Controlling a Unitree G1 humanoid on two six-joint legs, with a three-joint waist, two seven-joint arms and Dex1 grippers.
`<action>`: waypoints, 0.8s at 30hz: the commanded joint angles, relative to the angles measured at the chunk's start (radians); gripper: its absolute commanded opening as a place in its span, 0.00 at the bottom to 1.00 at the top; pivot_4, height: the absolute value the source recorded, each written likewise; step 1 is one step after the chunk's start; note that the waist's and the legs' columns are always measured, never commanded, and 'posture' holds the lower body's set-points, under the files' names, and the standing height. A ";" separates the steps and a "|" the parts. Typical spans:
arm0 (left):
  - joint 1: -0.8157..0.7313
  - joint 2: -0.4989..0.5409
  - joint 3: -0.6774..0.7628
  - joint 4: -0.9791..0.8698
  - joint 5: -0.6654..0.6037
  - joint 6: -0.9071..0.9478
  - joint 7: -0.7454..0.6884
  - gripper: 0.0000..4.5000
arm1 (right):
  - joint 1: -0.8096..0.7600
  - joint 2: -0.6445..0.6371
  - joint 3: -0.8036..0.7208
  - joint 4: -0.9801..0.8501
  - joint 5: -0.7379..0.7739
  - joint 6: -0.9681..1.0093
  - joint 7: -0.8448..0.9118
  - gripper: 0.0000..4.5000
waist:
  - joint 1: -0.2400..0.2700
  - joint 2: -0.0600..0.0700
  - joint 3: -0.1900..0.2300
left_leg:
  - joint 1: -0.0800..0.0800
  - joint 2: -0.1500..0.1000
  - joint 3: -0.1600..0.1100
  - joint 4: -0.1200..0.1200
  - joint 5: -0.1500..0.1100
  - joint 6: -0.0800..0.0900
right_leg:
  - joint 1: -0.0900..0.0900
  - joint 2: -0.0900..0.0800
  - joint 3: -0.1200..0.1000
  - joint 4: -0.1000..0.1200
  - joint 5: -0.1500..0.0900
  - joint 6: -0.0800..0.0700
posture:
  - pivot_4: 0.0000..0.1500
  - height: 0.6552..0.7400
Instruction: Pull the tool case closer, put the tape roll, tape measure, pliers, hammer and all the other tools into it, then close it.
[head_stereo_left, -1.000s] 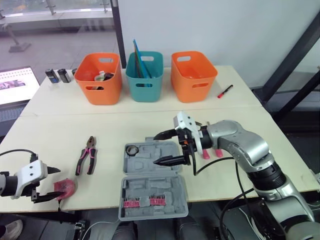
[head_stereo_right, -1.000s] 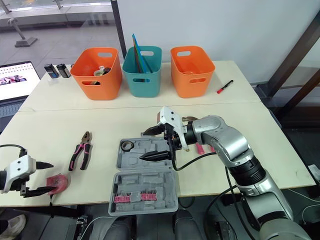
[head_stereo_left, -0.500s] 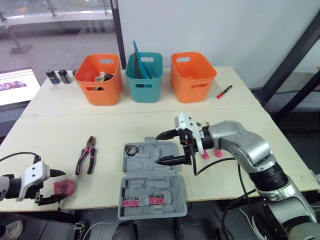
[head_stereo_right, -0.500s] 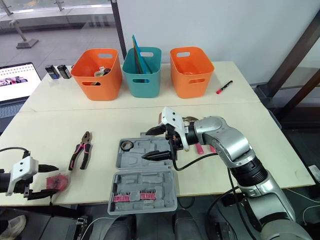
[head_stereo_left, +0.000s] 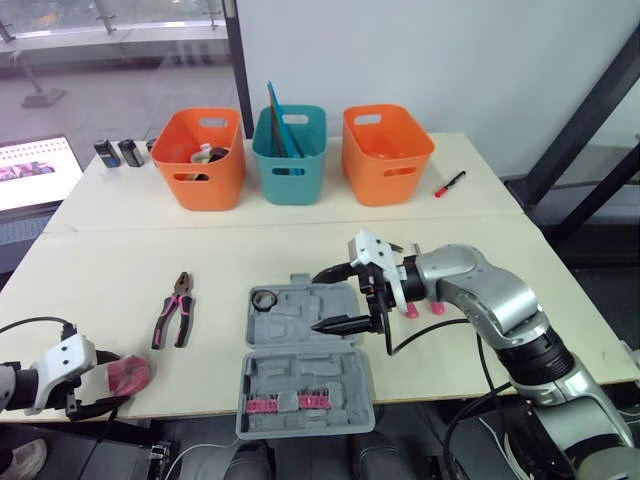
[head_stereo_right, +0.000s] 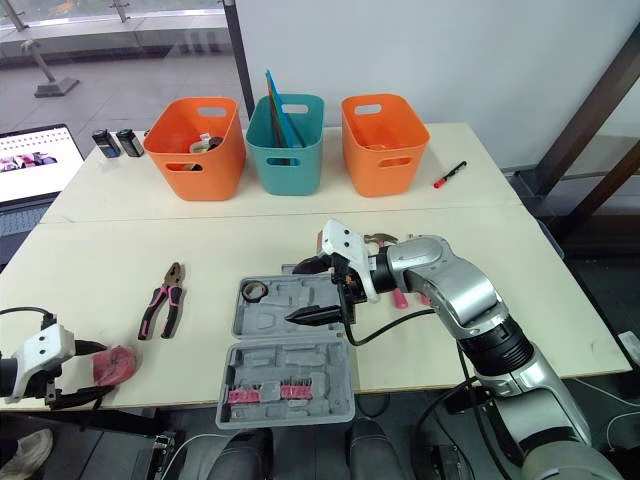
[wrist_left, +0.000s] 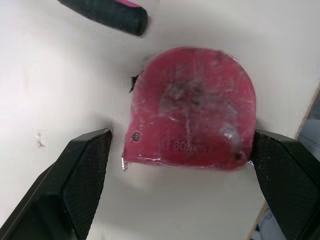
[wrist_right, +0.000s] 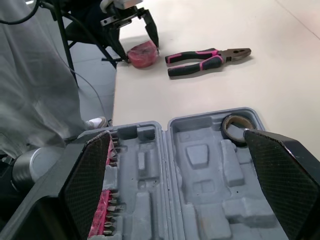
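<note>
The grey tool case (head_stereo_left: 305, 355) lies open near the table's front edge, with the tape roll (head_stereo_left: 265, 299) in its far left pocket and pink bits (head_stereo_left: 288, 404) in the near half. My right gripper (head_stereo_left: 318, 299) hovers open over the case's far half. Pink-and-black pliers (head_stereo_left: 174, 309) lie left of the case. The red tape measure (wrist_left: 192, 107) sits at the front left edge, between the fingers of my open left gripper (head_stereo_left: 98, 382). A hammer (head_stereo_right: 380, 238) with a pink handle lies behind my right arm, partly hidden.
Two orange baskets (head_stereo_left: 200, 155) (head_stereo_left: 387, 150) and a teal one (head_stereo_left: 288, 150) stand along the back. A red marker (head_stereo_left: 450, 183) lies at the back right. Two dark cans (head_stereo_left: 118, 152) and a laptop (head_stereo_left: 30, 170) are at the far left.
My left gripper has sunk a little and shifted back toward the table's front left edge, its fingers still either side of the tape measure. The right gripper has barely moved.
</note>
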 joint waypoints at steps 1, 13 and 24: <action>-0.023 -0.008 0.000 0.008 -0.008 0.002 -0.021 0.69 | -0.008 0.008 -0.003 -0.007 0.002 -0.016 0.008 1.00 | 0.001 0.000 0.000 | 0.000 0.000 0.000 0.000 0.000 0.000 | 0.000 0.000 0.000 0.000 0.000 0.000 | 1.00 0.96; -0.145 0.115 0.087 -0.212 -0.153 0.269 -0.140 0.67 | 0.016 0.058 -0.119 -0.086 0.100 0.105 -0.130 1.00 | 0.003 -0.002 0.000 | -0.002 0.001 -0.002 0.001 0.000 0.000 | 0.000 0.001 -0.001 0.001 0.000 0.000 | 1.00 0.96; -0.236 0.055 -0.059 -0.850 -0.237 0.685 -0.148 0.67 | -0.166 0.191 -0.273 0.090 0.281 0.766 -0.330 1.00 | -0.005 -0.001 0.000 | -0.001 0.001 -0.002 0.002 0.000 0.000 | 0.000 0.002 0.000 0.002 0.000 0.000 | 1.00 0.96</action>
